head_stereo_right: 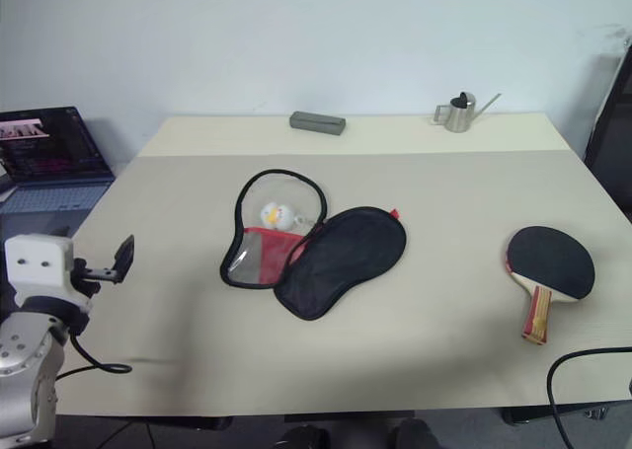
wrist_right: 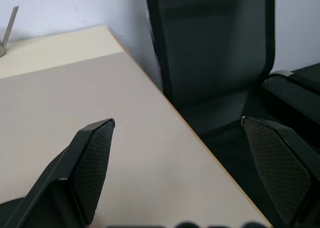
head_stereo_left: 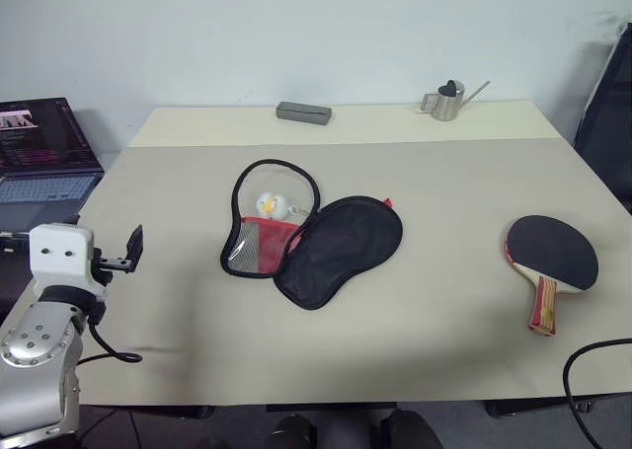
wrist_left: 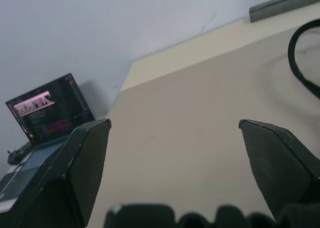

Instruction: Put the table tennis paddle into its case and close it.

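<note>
The case (head_stereo_left: 336, 247) lies unzipped and spread open in the middle of the table, its black flap folded out to the right beside the red and mesh half (head_stereo_left: 259, 242). A white-yellow duck charm (head_stereo_left: 269, 205) rests inside its rim. Far to the right lies the table tennis paddle (head_stereo_left: 551, 250), black face up, handle (head_stereo_left: 542, 306) toward the front edge. My left gripper (wrist_left: 175, 133) hovers open and empty at the table's left edge, well left of the case. At the table's right edge, my right gripper (wrist_right: 177, 125) is open and empty.
A grey flat box (head_stereo_left: 303, 112) and a small metal watering can (head_stereo_left: 449, 101) stand at the table's back. A laptop (head_stereo_left: 39, 148) sits off the left side. A black chair (wrist_right: 215, 52) stands beyond the right edge. A black cable (head_stereo_left: 592, 370) loops at the front right.
</note>
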Robot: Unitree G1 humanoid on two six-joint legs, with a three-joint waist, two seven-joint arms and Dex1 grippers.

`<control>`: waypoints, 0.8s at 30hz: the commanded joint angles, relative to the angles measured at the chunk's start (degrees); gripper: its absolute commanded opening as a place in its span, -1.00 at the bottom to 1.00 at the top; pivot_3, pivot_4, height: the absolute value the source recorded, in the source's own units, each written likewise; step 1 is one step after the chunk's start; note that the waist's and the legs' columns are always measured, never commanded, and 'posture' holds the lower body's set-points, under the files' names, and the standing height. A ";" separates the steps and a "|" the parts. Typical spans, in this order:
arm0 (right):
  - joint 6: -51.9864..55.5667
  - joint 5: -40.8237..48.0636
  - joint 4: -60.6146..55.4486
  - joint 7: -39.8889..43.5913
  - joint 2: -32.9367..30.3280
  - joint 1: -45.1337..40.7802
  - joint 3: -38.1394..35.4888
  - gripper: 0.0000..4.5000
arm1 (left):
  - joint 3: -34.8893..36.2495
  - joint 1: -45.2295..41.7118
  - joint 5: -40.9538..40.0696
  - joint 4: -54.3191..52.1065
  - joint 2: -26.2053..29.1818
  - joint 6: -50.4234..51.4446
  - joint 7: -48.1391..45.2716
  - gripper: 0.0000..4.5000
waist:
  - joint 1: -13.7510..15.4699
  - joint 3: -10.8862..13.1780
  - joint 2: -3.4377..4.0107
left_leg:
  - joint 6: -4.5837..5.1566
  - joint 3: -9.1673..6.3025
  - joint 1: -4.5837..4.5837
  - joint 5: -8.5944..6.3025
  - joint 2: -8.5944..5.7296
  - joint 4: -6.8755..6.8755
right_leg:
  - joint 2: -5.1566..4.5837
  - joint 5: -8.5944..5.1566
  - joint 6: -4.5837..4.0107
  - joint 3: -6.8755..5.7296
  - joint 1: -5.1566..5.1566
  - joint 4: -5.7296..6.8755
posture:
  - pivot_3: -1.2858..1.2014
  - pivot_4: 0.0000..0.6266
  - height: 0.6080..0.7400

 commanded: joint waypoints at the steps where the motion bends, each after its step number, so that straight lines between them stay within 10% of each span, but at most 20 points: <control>1: 0.12 -0.73 -1.30 0.94 -2.10 -2.52 0.49 0.98 | -0.54 -0.85 1.09 -0.33 -0.34 -0.77 0.60 1.00 | 0.04 0.00 0.00 | 0.00 0.00 0.00 0.00 0.00 0.00 | 0.00 0.00 0.00 0.00 0.00 0.00 | 0.03 -0.52 1.00; 24: 1.21 3.27 -4.24 7.58 2.60 -3.91 -2.30 0.98 | 3.65 -3.62 -4.15 7.53 3.95 -6.33 -9.32 1.00 | 0.05 0.01 -0.02 | 0.03 0.09 0.02 -0.10 0.05 0.01 | 0.03 0.02 0.03 0.09 -0.03 -0.05 | 0.03 -0.52 1.00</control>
